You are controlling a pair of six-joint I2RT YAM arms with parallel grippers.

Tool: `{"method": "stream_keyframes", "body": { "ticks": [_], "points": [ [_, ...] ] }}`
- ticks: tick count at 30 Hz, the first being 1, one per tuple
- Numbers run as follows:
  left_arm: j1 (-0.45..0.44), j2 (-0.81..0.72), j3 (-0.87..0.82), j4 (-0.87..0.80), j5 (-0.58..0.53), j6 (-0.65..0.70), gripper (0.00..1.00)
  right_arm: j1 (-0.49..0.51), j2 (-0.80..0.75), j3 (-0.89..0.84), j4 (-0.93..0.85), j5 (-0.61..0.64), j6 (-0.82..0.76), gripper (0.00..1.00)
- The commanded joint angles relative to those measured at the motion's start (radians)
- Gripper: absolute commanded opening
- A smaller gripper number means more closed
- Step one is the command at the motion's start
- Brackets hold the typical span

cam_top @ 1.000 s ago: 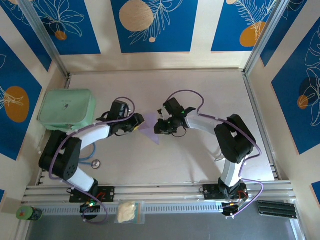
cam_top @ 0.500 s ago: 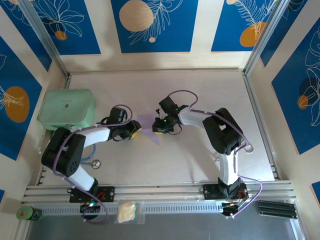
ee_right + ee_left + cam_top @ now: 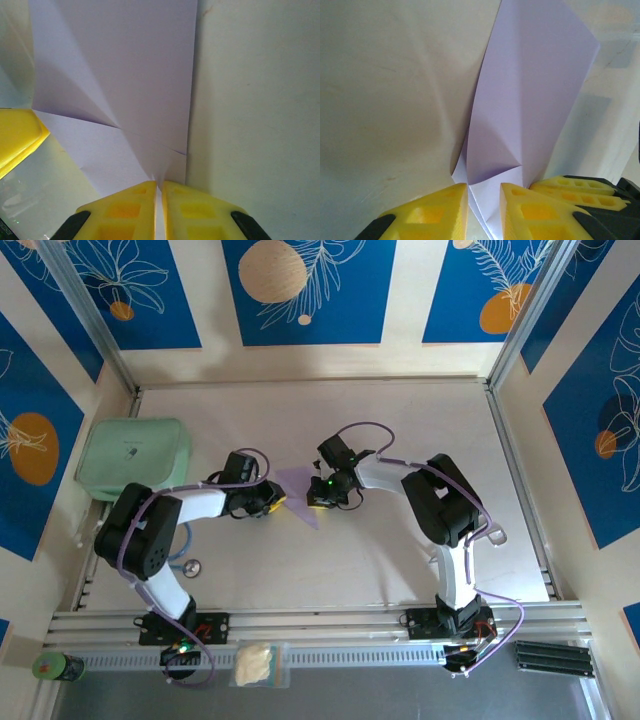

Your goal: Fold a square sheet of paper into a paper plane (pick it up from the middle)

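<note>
Creased lilac sheet: right fingers pinch 1 edge; left fingers straddle another, slightly apart.

I can see a pale wooden table. At its left side sits a mint-green box with round corners. Near the front left of the table lies a small round metal thing. Around the table stand walls with blue panels that have white leaves and orange dots. A metal rail runs along the near edge. In front of it I see a green can at the left, a pale lumpy thing in a clear bag, and a black block at the right.
</note>
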Motion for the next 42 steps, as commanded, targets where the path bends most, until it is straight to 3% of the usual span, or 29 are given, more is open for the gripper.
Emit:
{"method": "stream_keyframes", "body": {
  "ticks": [1,5,16,20,25,33,38,42],
  "points": [
    [0.008,0.020,0.030,0.012,0.033,0.011,0.27,-0.002,0.036,0.009,-0.048,0.016,0.004,0.14],
    [0.012,0.019,0.033,0.032,0.047,0.015,0.30,-0.004,0.035,0.008,-0.045,0.014,0.004,0.13],
    [0.018,0.030,0.026,0.106,0.112,0.036,0.14,-0.015,-0.029,-0.010,0.031,-0.021,-0.091,0.14],
    [0.018,0.026,0.030,0.107,0.114,0.037,0.07,-0.012,-0.099,-0.026,0.067,-0.003,-0.153,0.19],
    [0.017,0.009,0.038,0.083,0.105,0.029,0.03,0.014,-0.189,-0.100,0.112,0.114,-0.194,0.28],
    [0.002,-0.022,0.062,0.004,0.073,0.016,0.04,0.164,-0.249,-0.179,0.138,0.473,-0.285,0.38],
    [-0.003,-0.028,0.067,-0.008,0.066,0.008,0.04,0.258,-0.218,-0.176,0.146,0.574,-0.301,0.40],
    [-0.005,-0.028,0.069,-0.008,0.066,-0.002,0.04,0.273,-0.211,-0.182,0.171,0.570,-0.281,0.40]
  ]
}}
